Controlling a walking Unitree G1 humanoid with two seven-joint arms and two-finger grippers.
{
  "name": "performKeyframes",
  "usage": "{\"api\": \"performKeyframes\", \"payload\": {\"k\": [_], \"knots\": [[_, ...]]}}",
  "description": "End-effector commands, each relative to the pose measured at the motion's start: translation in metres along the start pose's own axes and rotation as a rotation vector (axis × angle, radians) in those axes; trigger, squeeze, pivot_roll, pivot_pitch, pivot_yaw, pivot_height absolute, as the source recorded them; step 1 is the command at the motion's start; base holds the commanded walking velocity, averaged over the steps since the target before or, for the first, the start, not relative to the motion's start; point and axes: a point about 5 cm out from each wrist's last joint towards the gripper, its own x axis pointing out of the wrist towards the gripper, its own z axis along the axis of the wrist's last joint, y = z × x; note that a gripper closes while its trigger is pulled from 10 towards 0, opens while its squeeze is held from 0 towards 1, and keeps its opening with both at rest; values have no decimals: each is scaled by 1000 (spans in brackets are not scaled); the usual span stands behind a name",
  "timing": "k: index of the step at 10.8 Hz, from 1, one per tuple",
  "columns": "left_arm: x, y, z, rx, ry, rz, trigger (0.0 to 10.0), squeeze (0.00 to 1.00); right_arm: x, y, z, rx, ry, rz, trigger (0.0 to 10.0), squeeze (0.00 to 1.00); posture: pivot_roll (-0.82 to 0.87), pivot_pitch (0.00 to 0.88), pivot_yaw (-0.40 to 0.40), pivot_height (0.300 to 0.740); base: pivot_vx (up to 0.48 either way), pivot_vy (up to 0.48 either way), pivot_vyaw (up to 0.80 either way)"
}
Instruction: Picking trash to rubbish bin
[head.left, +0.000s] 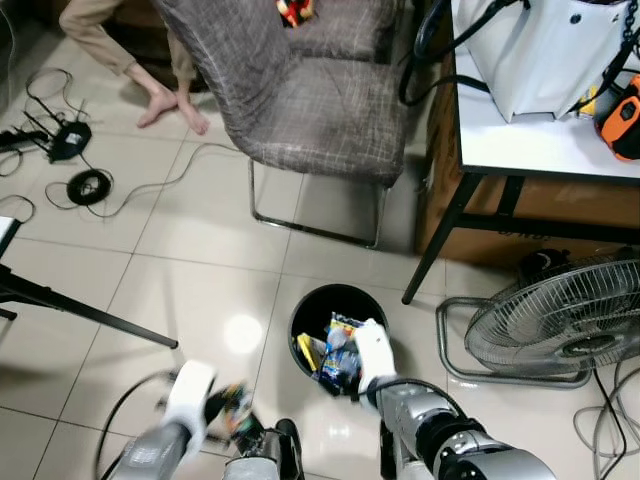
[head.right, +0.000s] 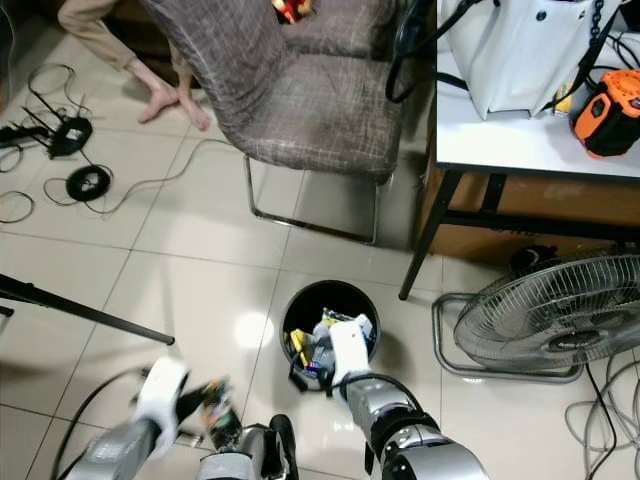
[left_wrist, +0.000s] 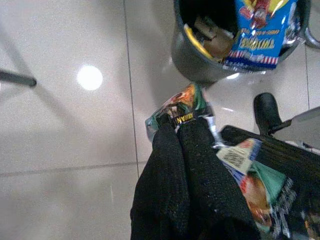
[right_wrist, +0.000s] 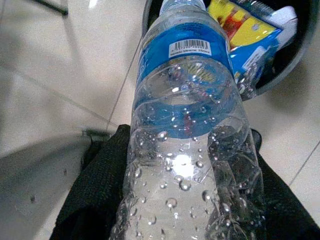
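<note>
A black rubbish bin (head.left: 340, 300), low in the centre of the frame, holds a blue snack packet (head.left: 340, 350) and other wrappers. Just over its lower rim, the right gripper (right_wrist: 185, 200) has its jaws clamped on a clear plastic bottle (right_wrist: 187, 125). At lower left, the left gripper (left_wrist: 182, 125) pinches a colourful wrapper (left_wrist: 182, 102), jaws together. A grey chair (head.left: 320, 90) stands above the bin, with a fan (head.left: 560, 325) at right.

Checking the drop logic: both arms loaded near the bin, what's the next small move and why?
Probably release from the right gripper: its jaws are shut on the plastic bottle, whose cap end already reaches over the black bin. The left gripper, shut on a snack wrapper, is short of the rim, so it likely goes second.
</note>
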Motion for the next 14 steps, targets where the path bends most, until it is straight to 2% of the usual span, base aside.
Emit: {"api": "performKeyframes", "payload": {"k": [1,4,5,7,10,12,13,14], "knots": [[-6,3,-11,-23,25,11,10000,0,1,7,-7,-29,38,26,10000,0,54,297,88,740,0,0,0],[-7,-4,-11,-44,12,6,10000,0,0,-4,2,-54,-26,-24,10000,0,61,300,80,740,0,0,0],[-6,-6,-9,-45,9,4,10000,0,-2,-15,8,-36,-53,-72,10000,0,62,304,81,740,0,0,0],[-9,-8,-11,-48,11,5,10000,0,-5,-27,10,-29,-61,-116,10000,0,71,309,79,740,0,0,0],[-14,-6,-17,-56,30,16,10000,0,-6,-29,25,-34,-107,-133,10000,0,81,313,78,740,0,0,0],[-15,-7,-19,-58,36,16,10000,0,-8,-32,38,-7,-159,-142,10000,0,84,316,79,740,0,0,0],[-16,-7,-19,-58,41,14,10000,0,-9,-36,41,0,-171,-156,10000,443,83,318,80,740,0,0,0],[-16,-8,-19,-58,43,13,10000,0,-10,-38,41,9,-178,-159,10000,1000,83,318,80,740,0,0,0]]}}
